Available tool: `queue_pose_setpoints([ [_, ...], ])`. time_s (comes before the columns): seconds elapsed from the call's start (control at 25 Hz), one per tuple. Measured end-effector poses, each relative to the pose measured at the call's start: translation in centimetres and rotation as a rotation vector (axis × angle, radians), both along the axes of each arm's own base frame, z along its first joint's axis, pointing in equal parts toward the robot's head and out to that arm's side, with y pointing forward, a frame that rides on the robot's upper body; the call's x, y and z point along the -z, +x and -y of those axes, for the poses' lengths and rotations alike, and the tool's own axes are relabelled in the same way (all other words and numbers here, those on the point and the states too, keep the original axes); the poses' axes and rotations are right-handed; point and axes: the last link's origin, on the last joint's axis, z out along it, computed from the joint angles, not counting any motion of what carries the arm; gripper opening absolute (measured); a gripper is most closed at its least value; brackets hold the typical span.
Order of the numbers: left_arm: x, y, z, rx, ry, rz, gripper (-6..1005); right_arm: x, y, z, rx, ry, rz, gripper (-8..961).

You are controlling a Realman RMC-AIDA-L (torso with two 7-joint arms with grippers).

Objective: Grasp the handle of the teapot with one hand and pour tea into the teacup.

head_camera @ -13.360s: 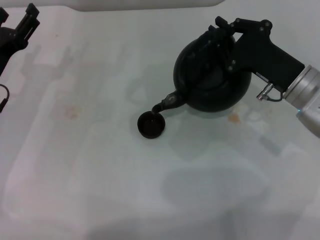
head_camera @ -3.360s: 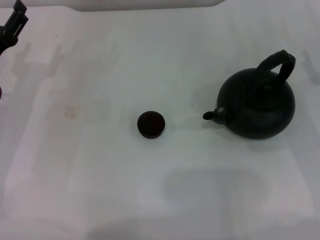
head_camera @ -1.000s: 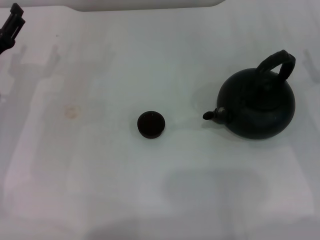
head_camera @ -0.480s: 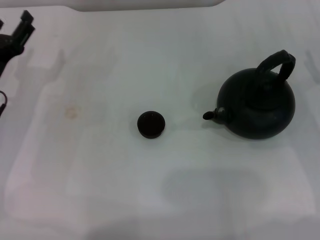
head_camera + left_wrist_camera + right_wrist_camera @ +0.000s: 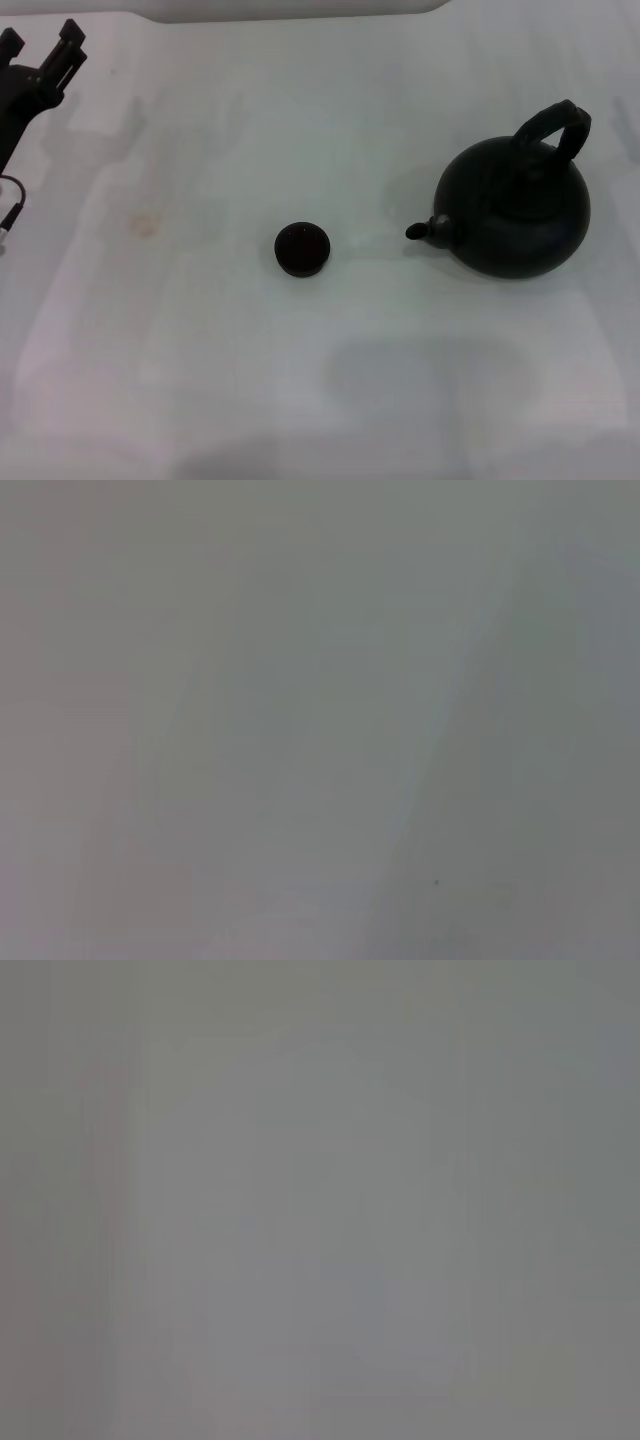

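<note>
Presently the tabletop (image 5: 200, 380) carries the teapot (image 5: 515, 210) upright, far from the left gripper (image 5: 42, 48), handle (image 5: 550, 125) raised, spout facing the teacup (image 5: 302, 248), which stands apart. Left gripper fingers are spread, holding nothing; the right gripper is unseen. Any grasp should clamp the handle centrally.

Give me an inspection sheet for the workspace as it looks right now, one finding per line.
Surface: white table, faint brownish stain on its left part.
Job's things: black teapot upright at right, handle up, spout toward the teacup; the two stand apart.
Clutter: nothing seen.
Grippers: left gripper open at the far left corner, holding nothing; right gripper not in view.
Cables: thin cable at the left edge.
Surroundings: nothing seen; wrist views blank.
</note>
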Motion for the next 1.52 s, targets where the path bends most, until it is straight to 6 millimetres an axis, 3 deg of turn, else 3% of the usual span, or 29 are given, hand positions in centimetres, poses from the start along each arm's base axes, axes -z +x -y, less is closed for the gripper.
queue_pose_setpoints([
  [1.52, 0.32, 0.03, 0.17, 0.002, -0.012, -0.004, 877, 0.0, -0.05, -0.2, 0.002, 0.0, -0.004, 876],
])
